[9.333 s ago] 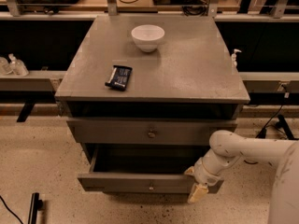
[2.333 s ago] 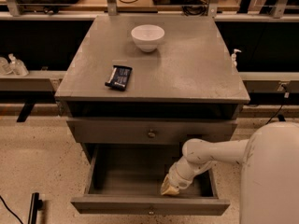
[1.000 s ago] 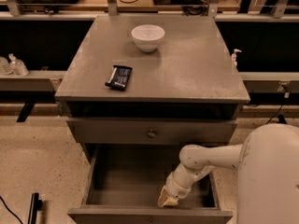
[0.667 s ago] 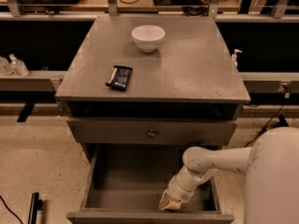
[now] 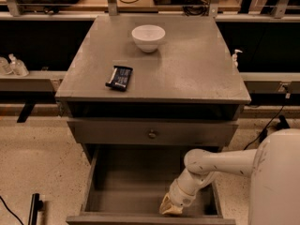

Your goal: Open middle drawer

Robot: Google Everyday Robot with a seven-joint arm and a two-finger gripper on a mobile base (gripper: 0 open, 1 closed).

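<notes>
Middle drawer is pulled well out, long axis left to right. Gripper sits inside, right of centre, against the front wall's inner face. Its jaws are shut.

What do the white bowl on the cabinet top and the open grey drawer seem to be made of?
The round white bowl: probably ceramic or plastic, with a smooth, softly glossy surface. The open grey middle drawer: likely painted wood or board, matte, without metallic shine; this is uncertain. The gripper sits inside it, near the front edge.
</notes>
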